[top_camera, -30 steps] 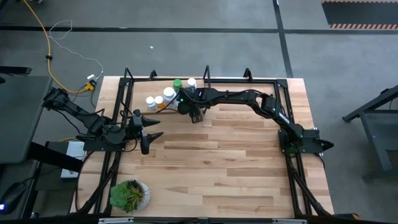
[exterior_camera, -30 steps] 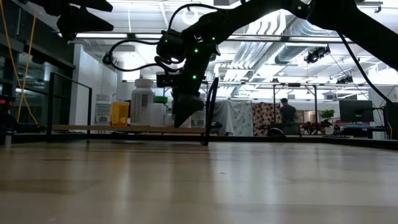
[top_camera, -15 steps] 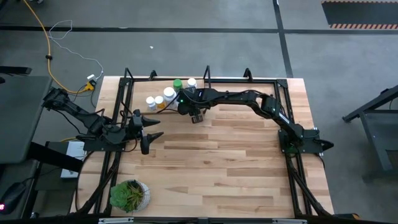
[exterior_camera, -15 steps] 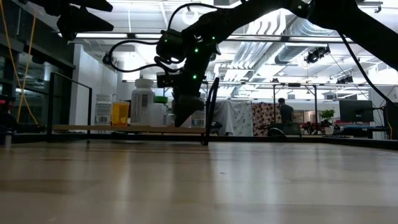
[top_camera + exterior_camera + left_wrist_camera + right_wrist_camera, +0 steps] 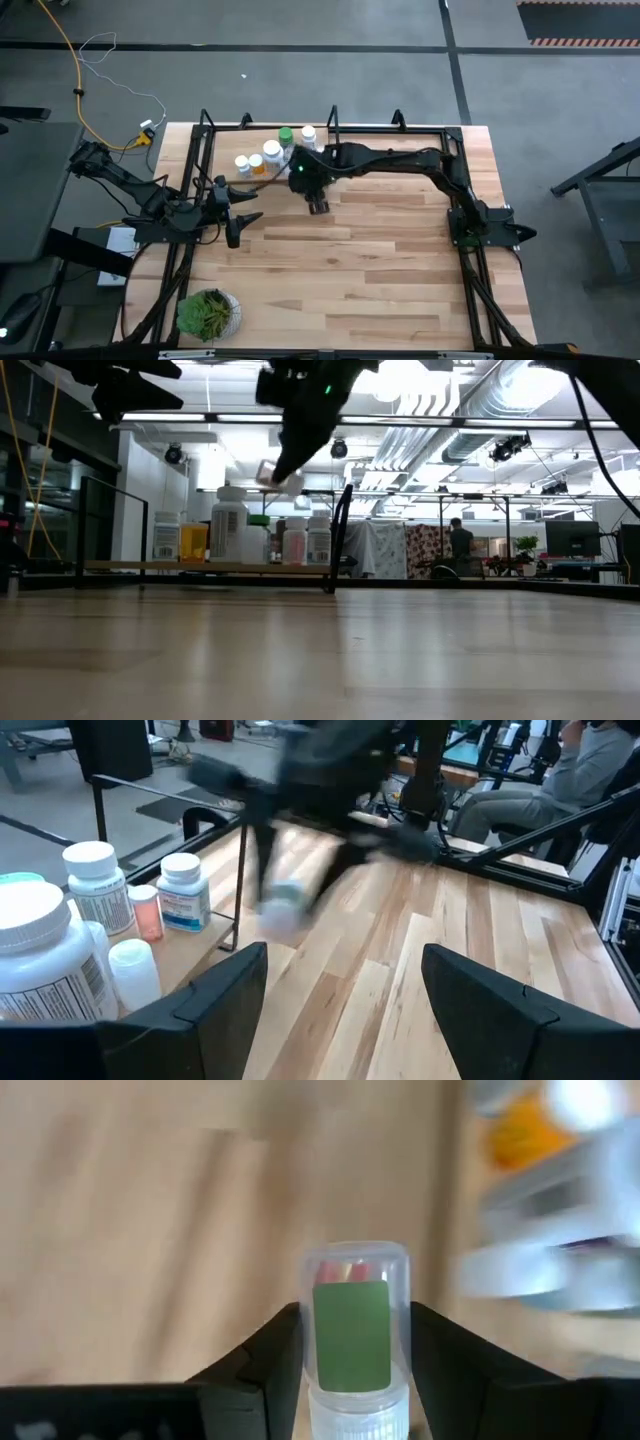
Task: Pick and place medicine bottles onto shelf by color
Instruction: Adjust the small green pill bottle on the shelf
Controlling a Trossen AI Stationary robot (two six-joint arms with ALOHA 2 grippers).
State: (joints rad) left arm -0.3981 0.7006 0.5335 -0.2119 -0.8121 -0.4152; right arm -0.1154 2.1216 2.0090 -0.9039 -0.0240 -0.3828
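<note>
My right gripper (image 5: 318, 205) hangs above the table, just near of the shelf (image 5: 262, 178), and is shut on a small clear medicine bottle (image 5: 354, 1330) with a green label. In the low view that bottle (image 5: 276, 474) is high above the shelf plank (image 5: 200, 567). On the shelf stand white bottles (image 5: 272, 150), a green one (image 5: 286, 133) and an orange one (image 5: 259, 171), each resting on its base. My left gripper (image 5: 236, 214) waits open at the table's left, level with the shelf's near edge. My right gripper pinches the small bottle's two sides (image 5: 312, 1342) between its two fingers (image 5: 436, 1352). The fingers slant down from above. The bottle lies across them, and its rounded end (image 5: 355, 1260) sticks out past the tips. It is tilted and lifted clear of shelf and table.
A leafy plant in a pot (image 5: 208, 314) stands at the near left corner. Black metal frame rods (image 5: 333, 118) run along the table's far edge and sides. Bare wood (image 5: 380, 260) fills the middle and near part of the table. A seated person (image 5: 560, 780) shows beyond the table.
My right gripper has risen from shelf height and come toward the table's near edge, tipping less steeply downward. The small bottle has gone up with it and now hangs clear, high above the shelf. The two white bottles behind it on the shelf now show.
</note>
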